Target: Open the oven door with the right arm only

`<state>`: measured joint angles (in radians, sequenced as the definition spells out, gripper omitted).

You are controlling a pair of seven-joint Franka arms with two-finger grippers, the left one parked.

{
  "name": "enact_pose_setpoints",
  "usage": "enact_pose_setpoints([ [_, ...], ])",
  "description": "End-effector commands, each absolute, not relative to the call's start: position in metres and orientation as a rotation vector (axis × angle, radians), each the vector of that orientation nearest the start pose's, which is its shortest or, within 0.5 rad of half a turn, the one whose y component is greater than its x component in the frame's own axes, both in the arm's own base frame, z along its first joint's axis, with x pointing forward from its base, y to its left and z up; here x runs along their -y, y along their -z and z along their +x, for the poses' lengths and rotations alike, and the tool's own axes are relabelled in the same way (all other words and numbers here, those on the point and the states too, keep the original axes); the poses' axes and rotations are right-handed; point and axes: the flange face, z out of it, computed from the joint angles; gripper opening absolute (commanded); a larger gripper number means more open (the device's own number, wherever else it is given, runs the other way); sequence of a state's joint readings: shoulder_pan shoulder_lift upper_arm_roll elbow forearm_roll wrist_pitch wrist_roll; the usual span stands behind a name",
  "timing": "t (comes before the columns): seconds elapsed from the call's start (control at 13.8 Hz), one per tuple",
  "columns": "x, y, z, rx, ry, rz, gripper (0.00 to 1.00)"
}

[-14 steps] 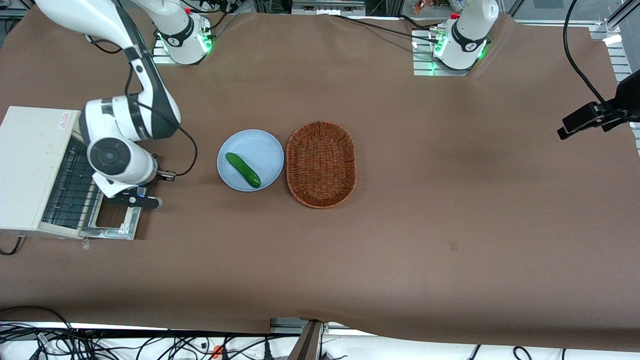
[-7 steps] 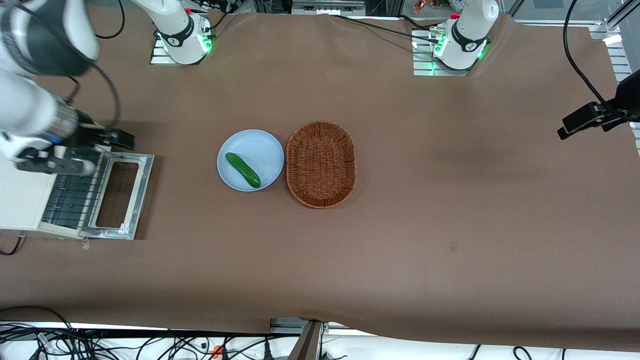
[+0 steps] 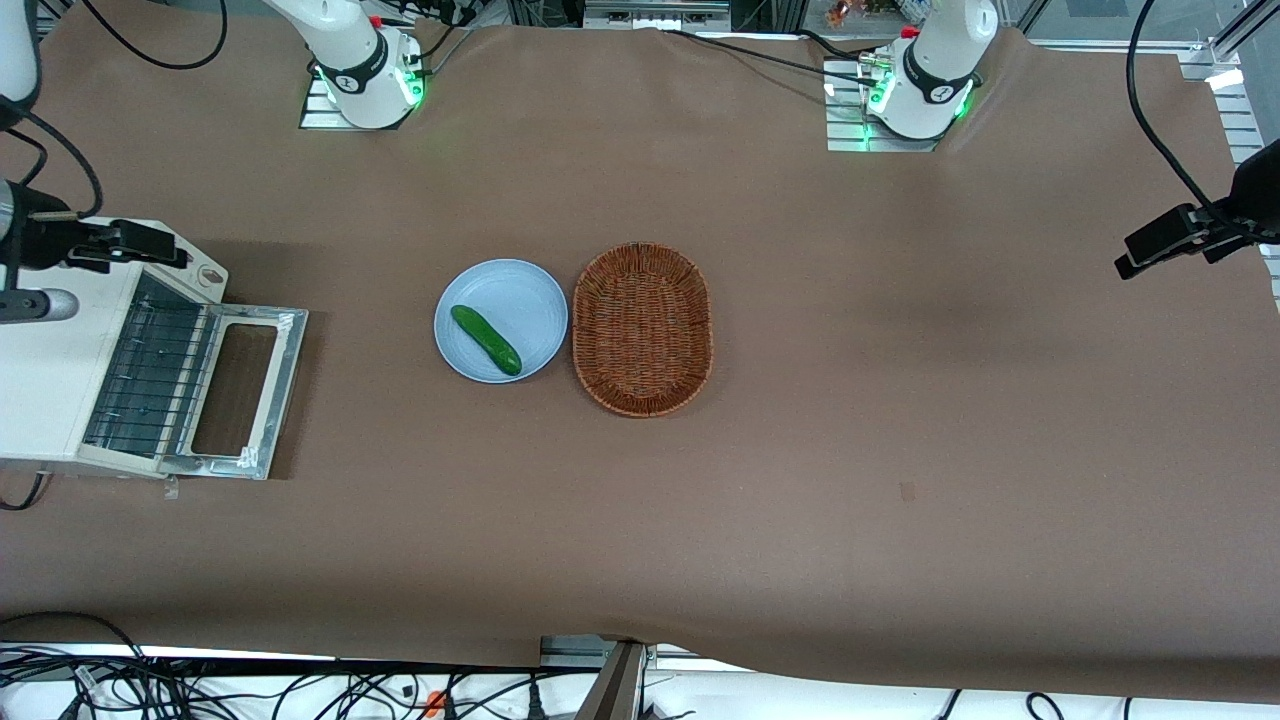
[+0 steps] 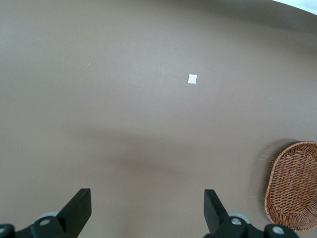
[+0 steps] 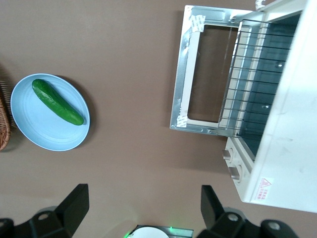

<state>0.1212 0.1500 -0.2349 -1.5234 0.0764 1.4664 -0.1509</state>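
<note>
Front view — cucumber [image 3: 486, 340] on plate [image 3: 520, 290], end effector [image 5: 141, 206] spread

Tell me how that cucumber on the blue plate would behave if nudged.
The cucumber is a smooth cylinder, so it would probably roll sideways across the shallow plate. It looks stiff and may be slippery. The gripper, jaws open, hangs above the table near the oven, its door lying open.

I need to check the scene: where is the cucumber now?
In the front view, the cucumber lies on the light-blue plate, beside the wicker basket, between it and the open oven door.
</note>
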Motion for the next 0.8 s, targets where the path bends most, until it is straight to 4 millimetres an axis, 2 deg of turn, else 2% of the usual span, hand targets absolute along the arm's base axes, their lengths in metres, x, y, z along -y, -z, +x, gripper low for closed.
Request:
enact_pose_setpoints([
  [0.0, 0.057, -0.587, 0.551, 0.065, -0.109, -3.041, 1.0],
  [0.15, 0.039, -0.593, 0.527, 0.146, -0.051, -3.099, 1.0],
  [0.22, 0.018, -0.592, 0.522, 0.22, -0.08, -3.164, 1.0],
  [0.29, 0.009, -0.596, 0.521, 0.174, -0.078, -3.203, 1.0],
  [0.36, 0.016, -0.594, 0.522, 0.067, -0.084, -3.192, 1.0],
  [0.44, 0.019, -0.59, 0.522, 0.037, -0.126, -3.172, 1.0],
  [0.73, 0.016, -0.589, 0.528, 0.016, -0.108, -3.133, 1.0],
])
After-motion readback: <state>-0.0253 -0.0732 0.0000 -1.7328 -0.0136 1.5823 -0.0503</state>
